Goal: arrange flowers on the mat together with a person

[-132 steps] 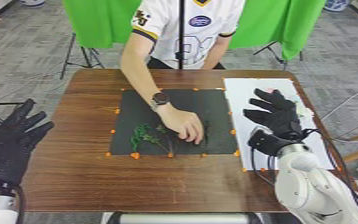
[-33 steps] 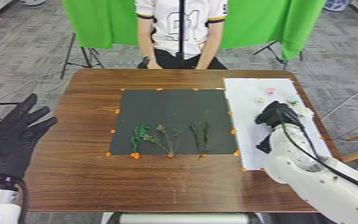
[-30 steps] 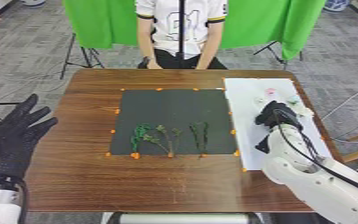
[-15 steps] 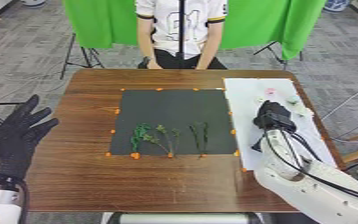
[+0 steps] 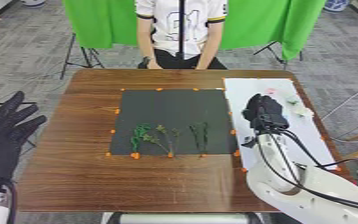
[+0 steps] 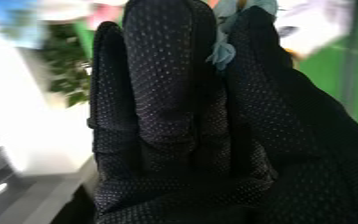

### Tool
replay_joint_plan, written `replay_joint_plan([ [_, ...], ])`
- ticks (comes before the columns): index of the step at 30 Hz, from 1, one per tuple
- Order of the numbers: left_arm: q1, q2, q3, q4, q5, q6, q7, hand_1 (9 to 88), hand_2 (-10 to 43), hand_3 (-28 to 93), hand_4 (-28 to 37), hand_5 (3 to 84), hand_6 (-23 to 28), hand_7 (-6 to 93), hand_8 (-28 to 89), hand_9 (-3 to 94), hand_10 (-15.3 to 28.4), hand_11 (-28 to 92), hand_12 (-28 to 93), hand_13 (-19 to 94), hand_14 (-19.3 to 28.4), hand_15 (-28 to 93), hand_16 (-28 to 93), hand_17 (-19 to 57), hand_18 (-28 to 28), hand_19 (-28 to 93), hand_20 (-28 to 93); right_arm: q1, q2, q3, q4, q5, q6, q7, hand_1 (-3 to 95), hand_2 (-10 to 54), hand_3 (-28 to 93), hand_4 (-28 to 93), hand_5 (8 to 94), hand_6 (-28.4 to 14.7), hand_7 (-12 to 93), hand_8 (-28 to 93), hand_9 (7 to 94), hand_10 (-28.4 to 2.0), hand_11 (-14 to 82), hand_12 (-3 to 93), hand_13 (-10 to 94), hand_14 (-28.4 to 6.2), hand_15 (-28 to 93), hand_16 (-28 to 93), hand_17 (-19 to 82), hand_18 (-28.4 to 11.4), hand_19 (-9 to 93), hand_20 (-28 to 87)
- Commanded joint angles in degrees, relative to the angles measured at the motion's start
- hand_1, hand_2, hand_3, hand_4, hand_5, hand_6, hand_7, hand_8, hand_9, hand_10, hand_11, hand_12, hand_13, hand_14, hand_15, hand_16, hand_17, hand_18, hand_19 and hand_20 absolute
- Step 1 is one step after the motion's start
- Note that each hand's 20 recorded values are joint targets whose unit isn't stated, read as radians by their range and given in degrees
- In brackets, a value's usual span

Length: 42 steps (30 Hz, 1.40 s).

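Observation:
Over the left part of the white sheet (image 5: 313,145) is my right hand (image 5: 266,119). In the right wrist view, a pale blue-green flower (image 6: 222,52) is pinched between the thumb and fingers of my right hand (image 6: 162,95). On the near part of the dark mat (image 5: 171,110) lie a curly green sprig (image 5: 140,134), a branching sprig (image 5: 164,140) and thin dark-green stems (image 5: 199,137), side by side. A pink flower (image 5: 271,91) and pale flowers (image 5: 302,111) lie on the sheet. My left hand (image 5: 2,132) is open beyond the table's left edge.
The brown table (image 5: 149,185) surrounds the mat. Small orange markers (image 5: 135,156) line the edges of the mat and sheet. Across the table sits a person (image 5: 182,35), hands low at the far edge. Behind hangs a green cloth (image 5: 104,25).
The person's hand has withdrawn from the stems on the mat. My right hand went down onto the white sheet, then shifted left toward the mat. My left hand has drifted slightly outward.

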Motion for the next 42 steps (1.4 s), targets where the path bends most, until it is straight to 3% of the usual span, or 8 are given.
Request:
replay_joint_plan([
  [1, 0.25, -1.79, -1.03, -0.14, 0.31, -0.18, -0.54, 20.7, 6.8, 76, -24.4, 28.8, 3.6, 11.2, -9, 28.8, 14.1, 19, 12, 20, 20.9, 44, -5, -9.0, 17.3, 36, 15, 14.42, -7.29, -9.94, -2.38, 4.02, 0.29, -7.88, 59.1, -9.5, 63, -28, 81.3, 4.9, 27, -1, 93.1, -4.4, 8.3, 33.7, 86, -1.2, 41, 27, 49, -12.2, 88, -15],
  [9, -2.28, -0.8, 0.8, 0.44, 0.51, -0.47, -0.73, 20.6, 6.8, 76, -24.5, 28.8, 3.5, 11.2, -9, 28.8, 14.1, 18, 12, 20, 21.0, 45, -5, -9.0, 17.5, 37, 16, 23.09, -19.24, -19.1, 3.03, 9.55, -1.65, -14.28, 58.5, -9.5, 64, -28, 81.1, 4.9, 27, -1, 93.0, -4.5, 8.5, 34.5, 86, -1.1, 41, 27, 48, -12.1, 89, -14],
  [10, -2.3, 0.45, 1.11, 0.59, -0.23, 0.04, -0.16, 20.6, 6.8, 76, -24.4, 28.8, 3.6, 11.2, -9, 28.8, 14.2, 18, 12, 20, 20.9, 45, -5, -9.0, 17.5, 37, 16, 23.38, -20.61, -19.73, 3.94, 9.5, -1.57, -14.89, 58.5, -9.5, 64, -28, 81.1, 4.8, 27, -1, 93.0, -4.4, 8.5, 34.6, 86, -1.1, 41, 27, 48, -12.1, 89, -14],
  [16, -3.99, 4.07, 2.52, 1.27, -1.55, 0.38, 1.27, 20.7, 6.8, 75, -24.5, 28.8, 3.6, 11.1, -9, 28.8, 14.3, 18, 12, 20, 20.9, 45, -5, -8.9, 17.5, 38, 16, 27.7, -26.7, -25.12, 7.96, 12.59, -1.23, -16.1, 58.3, -9.5, 64, -28, 81.1, 4.8, 27, -1, 93.2, -4.5, 8.8, 34.8, 86, -1.1, 42, 27, 47, -12.3, 89, -14],
  [21, -8.52, 5.35, 4.39, 2.3, -0.46, -0.3, -1.0, 20.6, 6.8, 75, -24.5, 28.8, 3.5, 11.1, -9, 28.8, 14.2, 18, 12, 20, 20.9, 45, -5, -8.9, 17.5, 38, 16, 32.72, -30.4, -31.54, 10.76, 15.72, -0.12, -15.86, 58.2, -9.5, 64, -28, 80.8, 4.9, 27, -1, 93.1, -4.5, 8.9, 35.0, 86, -1.2, 42, 27, 47, -12.3, 89, -13],
  [29, -15.45, 5.42, 6.92, 3.92, 1.93, -2.48, -5.2, 20.6, 6.8, 76, -24.5, 28.8, 3.6, 11.1, -9, 28.8, 14.2, 18, 12, 20, 21.0, 45, -5, -8.9, 17.5, 38, 16, 39.0, -35.68, -41.92, 15.14, 21.02, 0.66, -14.48, 57.8, -9.5, 64, -28, 80.5, 5.1, 28, -2, 92.9, -4.7, 9.0, 34.9, 86, -1.5, 43, 26, 47, -12.5, 90, -13],
  [33, -16.71, 5.56, 8.24, 4.22, 2.27, -2.73, -5.35, 20.6, 6.9, 76, -24.5, 28.9, 3.5, 11.1, -9, 28.7, 14.2, 18, 12, 20, 20.9, 45, -5, -8.9, 17.5, 38, 16, 39.91, -37.12, -43.99, 16.79, 23.06, -0.5, -14.8, 57.7, -9.5, 64, -28, 80.3, 5.3, 28, -2, 92.9, -4.7, 9.0, 35.1, 86, -1.6, 43, 26, 47, -12.5, 90, -12],
  [42, -16.88, 5.17, 8.49, 4.42, 2.51, -3.43, -5.51, 20.6, 6.9, 76, -24.4, 28.9, 3.6, 11.1, -9, 28.7, 14.3, 18, 12, 20, 20.9, 45, -5, -8.9, 17.5, 38, 16, 38.41, -37.54, -44.07, 18.4, 21.81, -5.34, -14.75, 57.0, -9.5, 64, -28, 79.8, 5.3, 27, -3, 92.6, -5.0, 9.4, 35.1, 86, -2.3, 45, 23, 46, -12.7, 90, -11],
])
